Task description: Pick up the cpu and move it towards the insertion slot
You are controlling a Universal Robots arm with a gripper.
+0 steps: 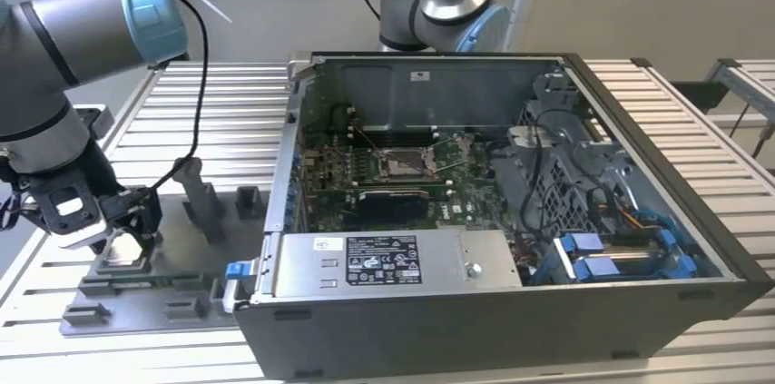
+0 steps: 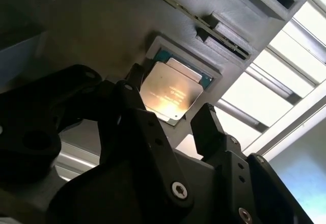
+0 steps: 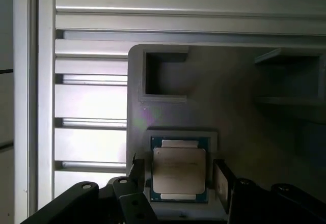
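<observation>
over on the exterior view's left, the arm is bent low over the slatted table [image 1: 218,121], and the gripper [image 1: 127,231] hangs right above the grey holder [image 1: 181,261]. there's the cpu [image 3: 179,170], lying flat in its square pocket in that holder, silvery lid up, with a rim of blue-green board showing round it. in both wrist views the black fingers [image 3: 221,180] stand either side of the chip, one to each opposite edge, with a sliver of gap on both sides. so the pincer is released, straddling the chip, gripping nothing yet.

now, how will it handle? my read: light as anything, thin and stiff, no give at all. that polished lid looks slippery, so a squeeze on the flat top would do no good. the place to take it is those two opposite side edges, square on and even, or it could tip or skate out. i'd guess the underside is delicate too, so a gentle clamp.

moving right, to the middle: the open computer case [image 1: 485,329], green board [image 1: 327,184] inside, and the insertion slot [image 1: 406,162] sitting there, silver frame, dark centre, thin levers crossing over it. it's well apart from the chip, with the case wall between them.
</observation>
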